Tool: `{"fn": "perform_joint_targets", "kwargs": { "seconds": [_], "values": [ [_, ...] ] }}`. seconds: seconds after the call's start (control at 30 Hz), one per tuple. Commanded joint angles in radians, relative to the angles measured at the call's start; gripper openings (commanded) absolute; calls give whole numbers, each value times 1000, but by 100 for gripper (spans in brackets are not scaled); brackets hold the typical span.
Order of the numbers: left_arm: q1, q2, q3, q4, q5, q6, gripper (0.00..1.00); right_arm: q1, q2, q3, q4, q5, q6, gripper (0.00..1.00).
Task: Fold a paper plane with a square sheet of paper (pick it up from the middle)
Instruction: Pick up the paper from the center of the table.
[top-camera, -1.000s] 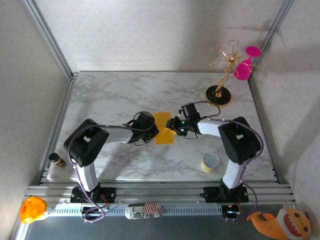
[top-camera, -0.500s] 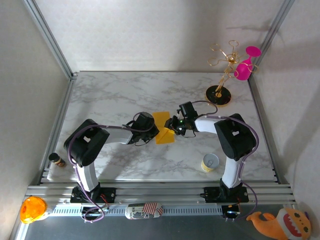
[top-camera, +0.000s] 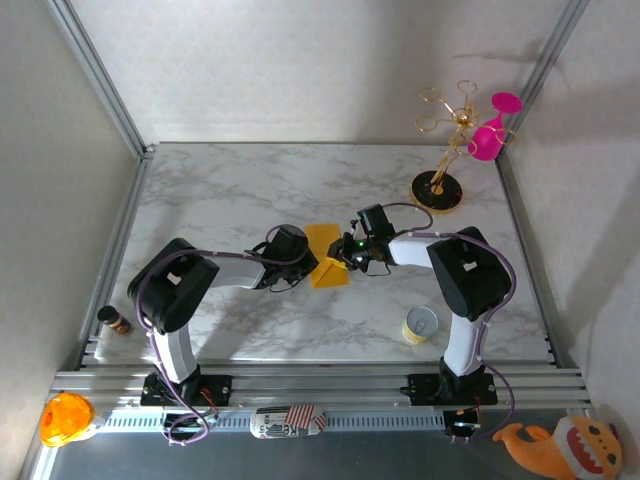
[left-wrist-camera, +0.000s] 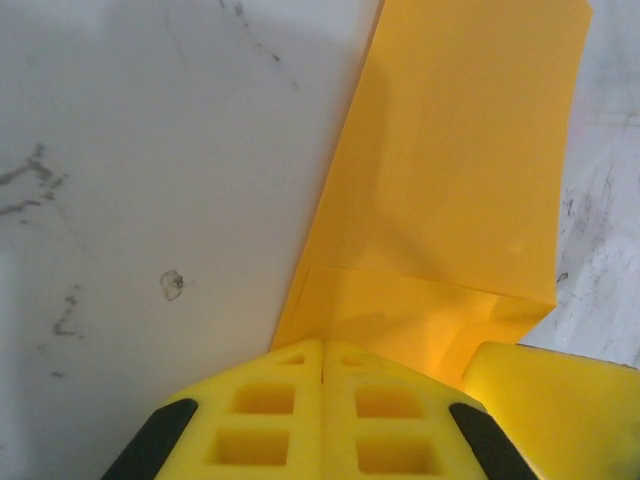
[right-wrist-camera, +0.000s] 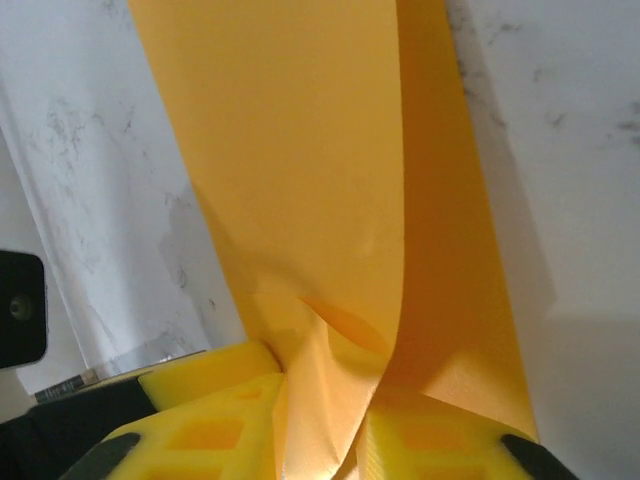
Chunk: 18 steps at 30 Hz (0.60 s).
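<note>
The square sheet of paper (top-camera: 327, 256) lies mid-table between both grippers, its near part folded and raised. In the left wrist view the paper (left-wrist-camera: 460, 180) lies flat with a fold line across its near end. My left gripper (left-wrist-camera: 322, 345) is shut, its tips resting on the sheet's near edge (top-camera: 312, 264). My right gripper (top-camera: 346, 258) meets the sheet from the right. In the right wrist view the paper (right-wrist-camera: 300, 150) curls up and bunches between my right gripper's (right-wrist-camera: 322, 405) yellow fingers (right-wrist-camera: 440, 445), which are closing on it.
A gold stand with a pink wine glass stands at the back right. A tin can (top-camera: 420, 324) sits near the right arm's base, a small brown bottle (top-camera: 116, 320) at the left edge. An orange toy (top-camera: 64, 418) and a plush (top-camera: 570, 447) lie off the table.
My right gripper has slid left onto the sheet and is closing on it, lifting and bunching that edge. The left gripper has stayed shut in place.
</note>
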Motion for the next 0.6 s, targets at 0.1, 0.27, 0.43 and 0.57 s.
{"fn": "perform_joint_targets", "kwargs": {
  "seconds": [0.1,0.27,0.43,0.57],
  "values": [
    [9,-4,-24,-54,0,-12,6,12,16,-20,47,-31,2,19],
    [16,-27,-22,-43,17,-11,8,13,22,-17,76,-28,-6,15],
    [43,-101,-8,-58,31,19,15,12,20,-9,88,-12,-24,6],
    [80,-180,-21,-66,48,47,26,9,-2,-13,115,-16,-31,1]
  ]
}}
